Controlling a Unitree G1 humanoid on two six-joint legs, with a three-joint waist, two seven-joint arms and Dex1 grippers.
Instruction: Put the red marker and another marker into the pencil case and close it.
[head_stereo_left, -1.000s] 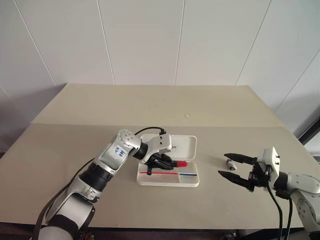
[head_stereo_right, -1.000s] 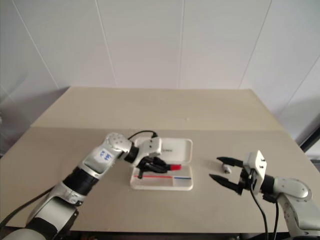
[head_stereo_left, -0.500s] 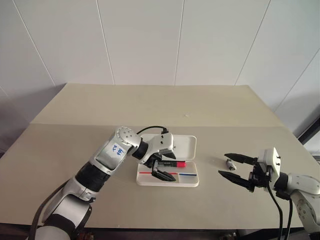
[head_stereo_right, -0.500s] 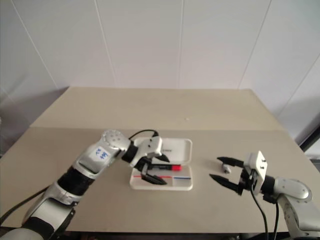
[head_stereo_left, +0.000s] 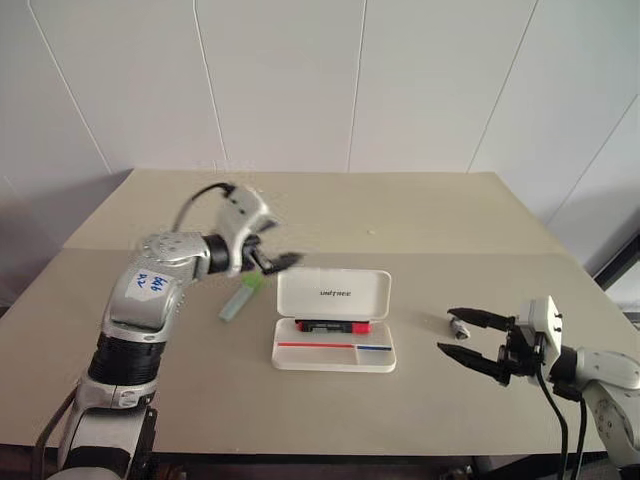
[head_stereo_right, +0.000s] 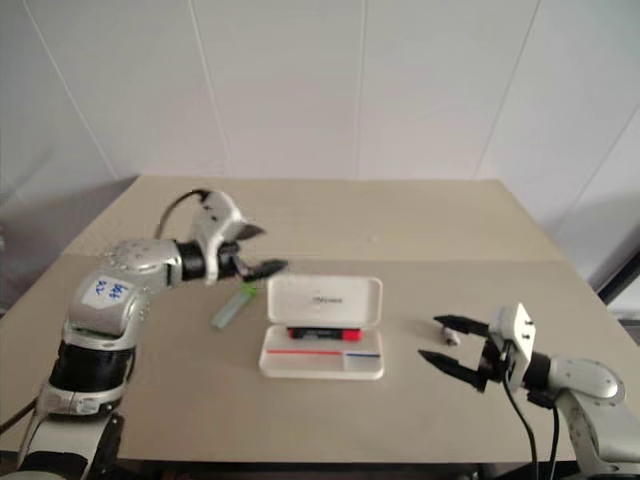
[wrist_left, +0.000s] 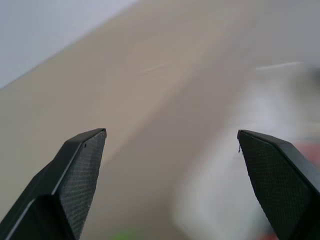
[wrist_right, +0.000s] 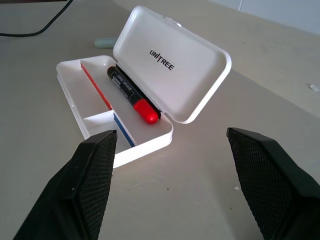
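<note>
i see the pencil case (head_stereo_left: 335, 332) open on the table (head_stereo_left: 330, 215), red marker (head_stereo_left: 333, 326) lying in its tray by the hinge. green marker (head_stereo_left: 241, 297) on the table just left of the case. left gripper (head_stereo_left: 275, 262) raised above it, jaws wide, empty. right gripper (head_stereo_left: 462, 334) wide open, empty, right of the case.
</note>
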